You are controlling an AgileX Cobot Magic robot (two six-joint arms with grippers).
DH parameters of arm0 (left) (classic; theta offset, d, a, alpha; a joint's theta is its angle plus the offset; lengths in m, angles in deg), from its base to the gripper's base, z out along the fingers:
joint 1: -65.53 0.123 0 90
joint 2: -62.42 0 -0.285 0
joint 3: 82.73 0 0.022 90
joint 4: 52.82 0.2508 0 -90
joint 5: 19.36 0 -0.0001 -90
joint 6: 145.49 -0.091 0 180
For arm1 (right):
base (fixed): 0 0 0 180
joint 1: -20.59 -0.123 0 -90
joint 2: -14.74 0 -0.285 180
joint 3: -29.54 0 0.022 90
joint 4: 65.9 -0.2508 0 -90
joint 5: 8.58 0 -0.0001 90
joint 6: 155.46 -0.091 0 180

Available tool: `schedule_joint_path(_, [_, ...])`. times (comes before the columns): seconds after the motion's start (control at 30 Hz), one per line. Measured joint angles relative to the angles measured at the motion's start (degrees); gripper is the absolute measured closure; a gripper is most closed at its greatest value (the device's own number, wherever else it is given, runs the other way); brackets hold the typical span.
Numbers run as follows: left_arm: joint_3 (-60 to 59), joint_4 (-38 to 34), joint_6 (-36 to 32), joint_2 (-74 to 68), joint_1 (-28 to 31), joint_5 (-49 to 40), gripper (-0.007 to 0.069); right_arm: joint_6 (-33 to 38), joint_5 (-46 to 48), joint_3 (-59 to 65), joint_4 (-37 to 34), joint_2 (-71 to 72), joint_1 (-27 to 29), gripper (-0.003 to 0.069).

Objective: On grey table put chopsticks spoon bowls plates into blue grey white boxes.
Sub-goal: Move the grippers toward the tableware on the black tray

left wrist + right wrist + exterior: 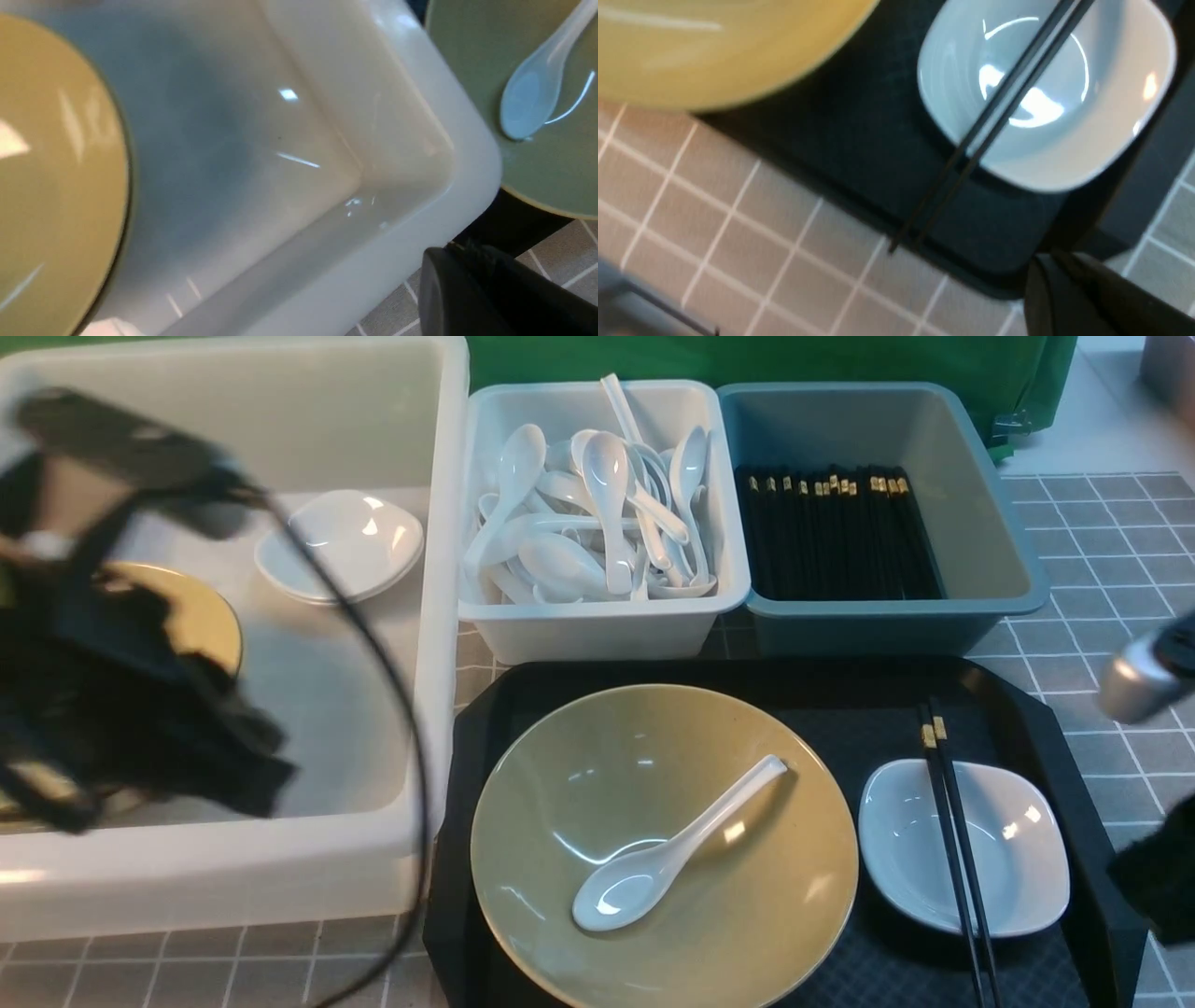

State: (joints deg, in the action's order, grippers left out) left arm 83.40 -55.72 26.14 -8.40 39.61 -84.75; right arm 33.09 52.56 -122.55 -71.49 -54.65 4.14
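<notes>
Grey tiled counter (1102, 541) lies under the blurred left hand (140, 737), grip impossible to tell, above the white box (233, 887) holding a yellow bowl (201, 616); at its 3 o'clock a black tray (840, 691) bears an olive bowl (747, 896) with spoon (672, 859) and a plate (1018, 859) crossed by chopsticks (948, 840).

A white spoon (672, 849) lies in the olive bowl (766, 943); black chopsticks (949, 845) rest across the white plate (1027, 868), by the worktop (1120, 551)'s front edge.
</notes>
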Motion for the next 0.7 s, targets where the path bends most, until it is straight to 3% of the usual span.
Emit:
schedule_joint_path(0.13, [2.29,0.27,0.05,-4.93,-8.64,3.43,0.0636,-1.85,-1.82,-2.27,0.18,-6.49,-0.13,0.0543])
schedule_joint_path(0.3, [2.69,0.27,0.05,-8.27,-14.76,7.81,0.0636,-4.96,-2.23,-6.44,1.33,-13.93,-1.33,0.0408])
schedule_joint_path(0.33, [2.69,0.27,0.05,-9.13,-16.27,8.74,0.0636,-6.33,-2.49,-7.93,1.4,-17.23,-1.84,0.0343])
schedule_joint_path(0.57, [2.69,0.81,0.05,-10.09,-17.47,9.39,0.0636,-13.31,-4.33,-9.73,3.11,-25.29,-2.23,0.0172])
schedule_joint_path(0.7, [2.69,1.9,0.05,-10.09,-17.52,9.78,0.0636,-16.3,-7.19,-9.73,3.24,-28.36,-2.23,0.0148])
